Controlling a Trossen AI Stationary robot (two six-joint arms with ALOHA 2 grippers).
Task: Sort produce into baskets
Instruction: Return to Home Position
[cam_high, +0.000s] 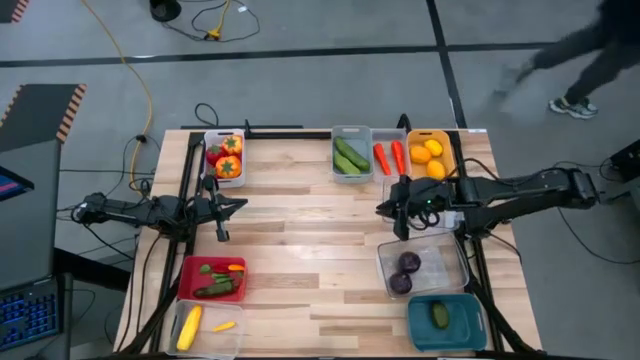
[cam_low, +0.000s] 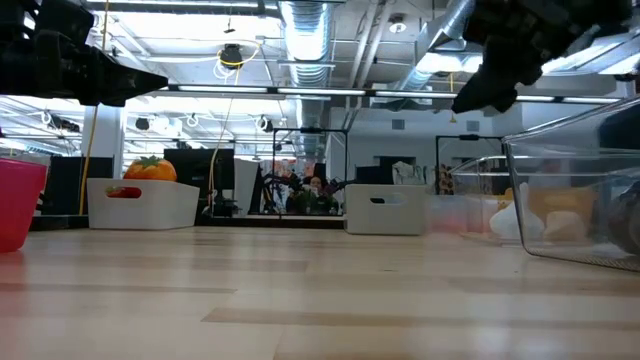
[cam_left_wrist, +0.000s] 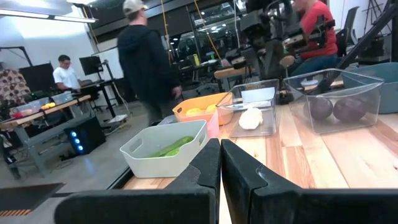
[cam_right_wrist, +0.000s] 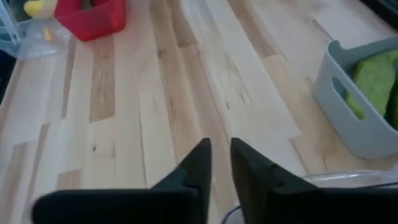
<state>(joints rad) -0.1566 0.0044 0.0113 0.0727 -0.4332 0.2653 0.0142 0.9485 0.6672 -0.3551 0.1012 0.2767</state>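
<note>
My left gripper (cam_high: 238, 204) hangs shut and empty above the table's left middle, and its fingers show in its wrist view (cam_left_wrist: 220, 163). My right gripper (cam_high: 383, 208) hangs slightly open and empty right of the table's middle, over bare wood (cam_right_wrist: 221, 158), beside a clear basket holding white garlic (cam_left_wrist: 251, 118). Along the far edge stand a white basket of tomatoes and peppers (cam_high: 226, 158), a grey basket of cucumbers (cam_high: 350, 156), a clear basket of carrots (cam_high: 390, 157) and an orange basket of lemons (cam_high: 430, 156). Purple rounds (cam_high: 406, 272) lie in a clear basket.
At the near left, a red basket (cam_high: 212, 279) holds cucumbers and a carrot, and a clear basket (cam_high: 205, 326) holds corn. A teal basket (cam_high: 446, 320) with one green piece stands at the near right. Bare wood (cam_high: 310, 250) lies mid-table. A person (cam_high: 590, 60) walks beyond the far right corner.
</note>
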